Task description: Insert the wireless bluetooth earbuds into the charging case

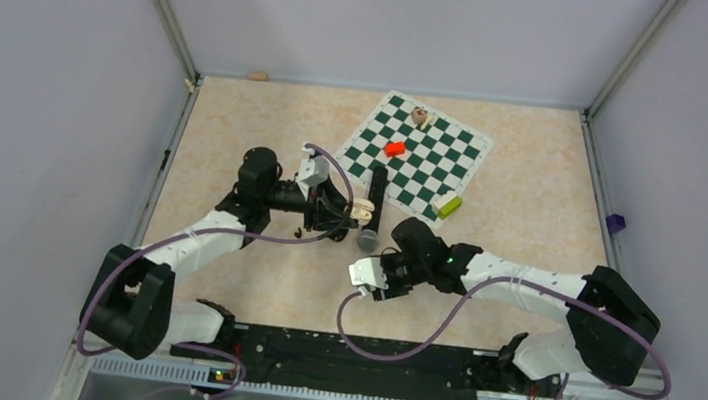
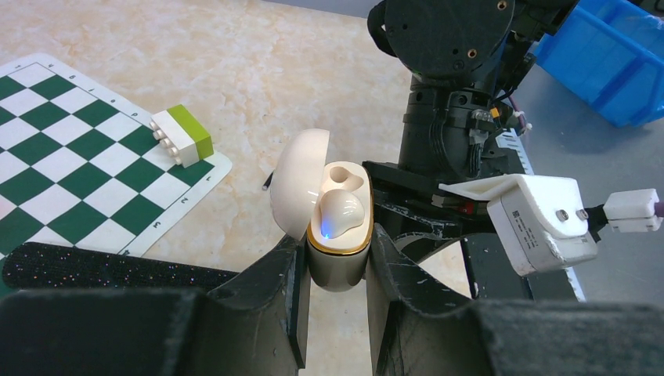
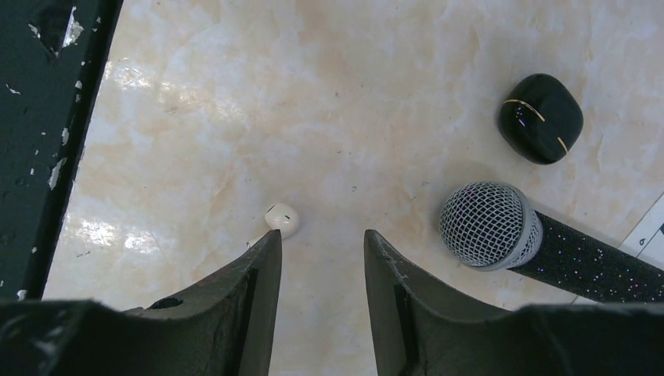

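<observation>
Table marbled beige, both arms reaching to its middle. Chess mat far right, green and white. Mic lies along the mat's near-left edge, mesh head toward the arms. Left gripper — fingers clamped on the white case, held upright just beside the mic, lid swung open to one side. Right gripper low over the table near the mic head, fingers apart, nothing between them. Black case shut, lying on the table near the mic head. Block, white and yellow-green, on the mat's edge; red piece further in on the mat. Seated bud, off-white, sits in the white case's near socket with a small blue light on it; the far socket bare. Loose bud, off-white, on the table just beside the tip of one right finger — outside the gap; touching or not, can't tell.
</observation>
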Controlling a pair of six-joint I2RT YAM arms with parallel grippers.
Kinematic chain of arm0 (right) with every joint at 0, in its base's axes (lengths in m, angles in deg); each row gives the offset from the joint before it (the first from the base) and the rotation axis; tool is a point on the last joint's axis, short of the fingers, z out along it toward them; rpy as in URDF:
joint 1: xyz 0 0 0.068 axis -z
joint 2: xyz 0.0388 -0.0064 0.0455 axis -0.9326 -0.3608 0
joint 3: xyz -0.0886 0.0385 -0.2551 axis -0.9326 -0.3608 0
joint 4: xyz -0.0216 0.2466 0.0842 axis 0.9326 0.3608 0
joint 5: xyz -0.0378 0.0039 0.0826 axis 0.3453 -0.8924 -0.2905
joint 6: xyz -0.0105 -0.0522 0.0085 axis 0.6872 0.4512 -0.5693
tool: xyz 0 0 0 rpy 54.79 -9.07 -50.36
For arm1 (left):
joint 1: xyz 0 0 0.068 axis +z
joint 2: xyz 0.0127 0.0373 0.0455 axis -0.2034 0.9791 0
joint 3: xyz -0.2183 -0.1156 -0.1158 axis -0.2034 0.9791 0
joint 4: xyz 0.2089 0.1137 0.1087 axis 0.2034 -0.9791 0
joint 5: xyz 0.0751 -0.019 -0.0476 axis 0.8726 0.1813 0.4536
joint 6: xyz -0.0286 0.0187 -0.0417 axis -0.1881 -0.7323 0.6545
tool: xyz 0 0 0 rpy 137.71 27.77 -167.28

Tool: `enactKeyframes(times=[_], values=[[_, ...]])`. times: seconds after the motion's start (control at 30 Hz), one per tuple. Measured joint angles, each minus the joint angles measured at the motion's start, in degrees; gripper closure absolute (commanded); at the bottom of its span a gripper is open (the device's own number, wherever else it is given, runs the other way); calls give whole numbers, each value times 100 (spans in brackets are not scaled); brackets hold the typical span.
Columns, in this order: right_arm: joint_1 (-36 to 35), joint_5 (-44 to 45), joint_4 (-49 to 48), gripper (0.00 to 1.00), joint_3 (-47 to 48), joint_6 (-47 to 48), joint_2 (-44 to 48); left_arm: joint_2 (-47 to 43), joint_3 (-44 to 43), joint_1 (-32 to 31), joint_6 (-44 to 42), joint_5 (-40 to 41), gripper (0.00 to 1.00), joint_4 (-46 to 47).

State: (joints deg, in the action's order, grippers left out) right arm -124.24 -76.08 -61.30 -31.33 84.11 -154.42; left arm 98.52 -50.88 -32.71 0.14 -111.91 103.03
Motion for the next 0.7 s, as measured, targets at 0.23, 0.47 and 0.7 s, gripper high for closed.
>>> enactKeyframes(times=[0.23, 0.47, 0.7], values=[[-52, 52, 157, 58, 103, 13, -92, 0, 0, 0, -2, 0, 100, -2], [-157, 83, 391, 58, 114, 57, -448, 0, 0, 0, -2, 0, 100, -2], [-267, 153, 472, 58, 236, 55, -575, 0, 0, 0, 0, -2, 100, -2]])
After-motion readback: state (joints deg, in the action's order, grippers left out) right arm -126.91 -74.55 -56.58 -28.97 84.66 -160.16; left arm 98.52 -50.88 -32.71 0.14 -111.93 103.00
